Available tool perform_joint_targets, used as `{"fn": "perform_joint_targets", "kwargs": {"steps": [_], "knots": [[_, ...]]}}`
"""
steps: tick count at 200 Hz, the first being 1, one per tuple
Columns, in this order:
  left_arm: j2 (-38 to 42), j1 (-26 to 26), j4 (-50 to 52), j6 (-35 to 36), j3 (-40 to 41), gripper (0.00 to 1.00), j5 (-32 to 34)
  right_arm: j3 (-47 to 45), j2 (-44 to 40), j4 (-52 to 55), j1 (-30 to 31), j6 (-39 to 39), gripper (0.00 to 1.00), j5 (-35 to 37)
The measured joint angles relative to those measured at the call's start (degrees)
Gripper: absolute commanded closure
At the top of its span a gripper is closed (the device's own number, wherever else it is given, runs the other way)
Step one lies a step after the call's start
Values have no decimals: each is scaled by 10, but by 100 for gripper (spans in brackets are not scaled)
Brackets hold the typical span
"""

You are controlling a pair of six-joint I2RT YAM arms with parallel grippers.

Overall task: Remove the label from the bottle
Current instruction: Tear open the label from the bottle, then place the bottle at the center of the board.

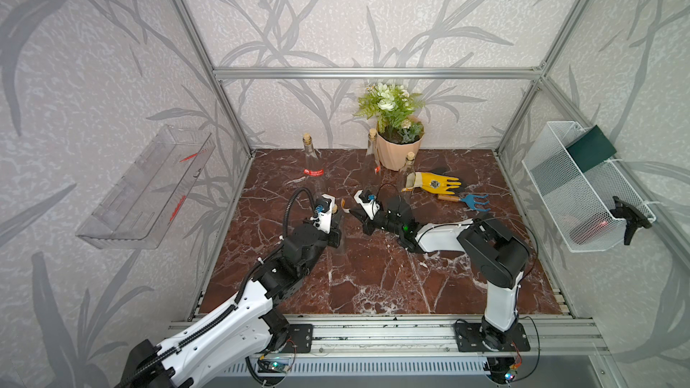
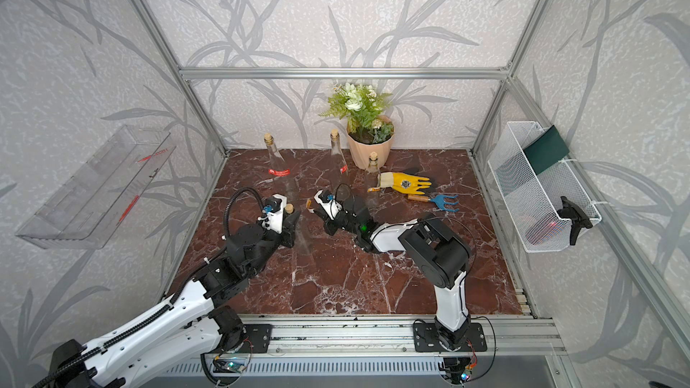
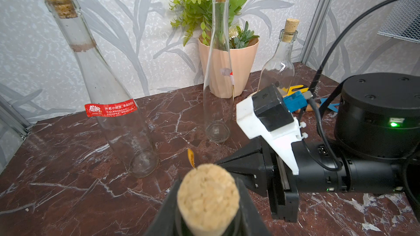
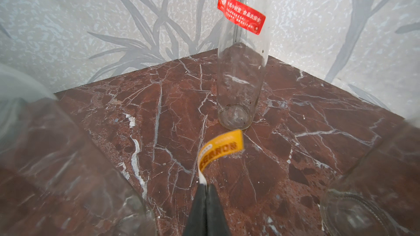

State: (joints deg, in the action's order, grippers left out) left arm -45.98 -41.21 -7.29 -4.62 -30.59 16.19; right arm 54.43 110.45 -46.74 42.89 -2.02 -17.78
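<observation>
My left gripper (image 1: 336,219) (image 3: 208,188) is shut on the neck of a clear glass bottle (image 1: 338,237), whose cork (image 3: 208,200) fills the space between the jaws. The bottle stands upright near the middle of the table. Just to its right, my right gripper (image 1: 351,212) (image 4: 206,186) is shut on the white end of a curled yellow label (image 4: 219,149) (image 3: 191,157). The label hangs in the air beside the cork, apart from the glass. The blurred wall of the held bottle (image 4: 56,155) shows in the right wrist view.
Three more corked bottles stand behind: one with a red label (image 1: 311,167), a slim one (image 1: 371,160) and a short one (image 1: 408,175). A flower pot (image 1: 397,149), yellow glove (image 1: 437,182) and blue hand rake (image 1: 468,201) lie back right. A wire basket (image 1: 582,188) and a clear shelf (image 1: 145,188) hang on the side walls.
</observation>
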Motion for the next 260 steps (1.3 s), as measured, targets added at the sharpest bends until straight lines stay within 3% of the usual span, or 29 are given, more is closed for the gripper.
{"fn": "perform_joint_targets", "kwargs": {"steps": [66,131,192,260], "knots": [[3,-1,3,1,0,100,1,-8,-19,21,0,1,100,4],[-1,-1,17,10,-9,100,2,-61,-225,185,1,0,100,45],[-98,-1,8,27,-77,100,20,-82,-308,332,7,7,100,97],[-216,13,-88,61,-142,100,37,-110,-330,365,23,24,100,121]]}}
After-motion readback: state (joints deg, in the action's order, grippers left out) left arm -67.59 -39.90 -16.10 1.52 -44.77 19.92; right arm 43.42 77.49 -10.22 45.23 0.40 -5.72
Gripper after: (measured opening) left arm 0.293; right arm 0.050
